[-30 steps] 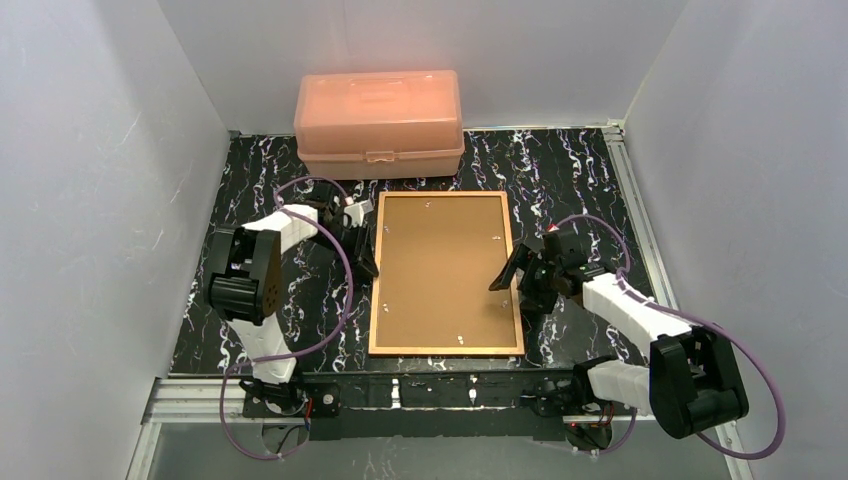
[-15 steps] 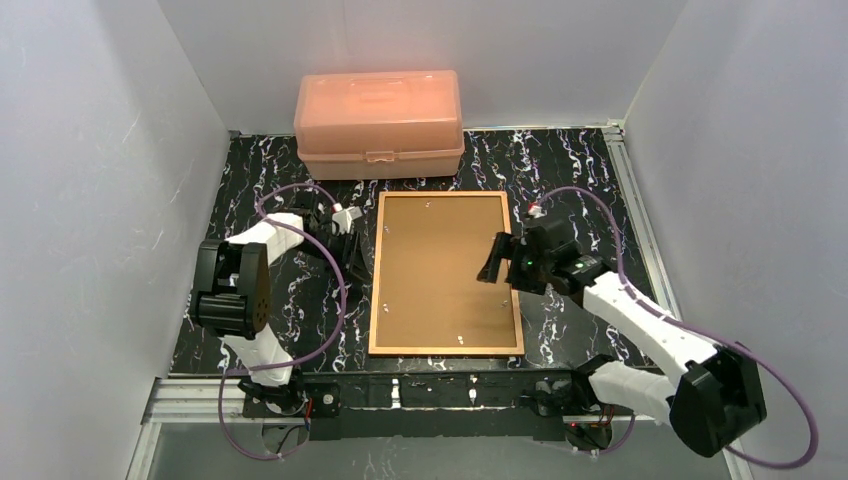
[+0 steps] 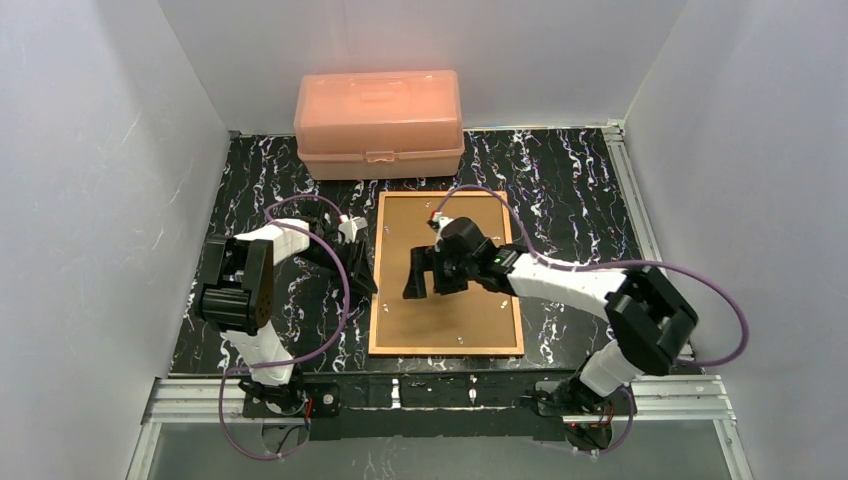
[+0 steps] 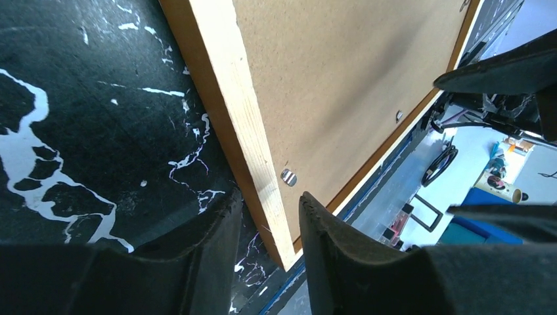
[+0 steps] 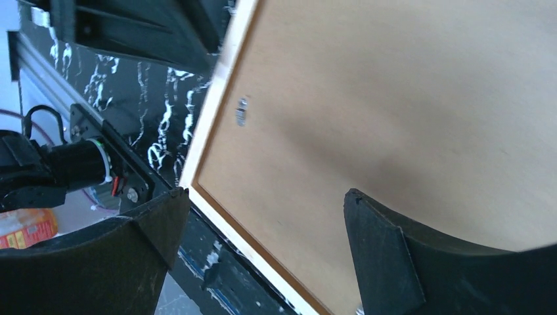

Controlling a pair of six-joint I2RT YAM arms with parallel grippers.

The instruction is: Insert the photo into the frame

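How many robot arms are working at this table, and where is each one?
2. The left arm stands left of the frame; the right arm reaches across above the frame. None seems hidden.

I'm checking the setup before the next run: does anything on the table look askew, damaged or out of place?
Nothing stands out. The frame lies flat, back up, with the brown backing board seated inside its border, and the pink box sits closed at the far edge. The photo is not in view.

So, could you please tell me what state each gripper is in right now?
Left gripper: partly open, straddling the frame edge, not clamped.
Right gripper: wide open, empty, over the backing board.
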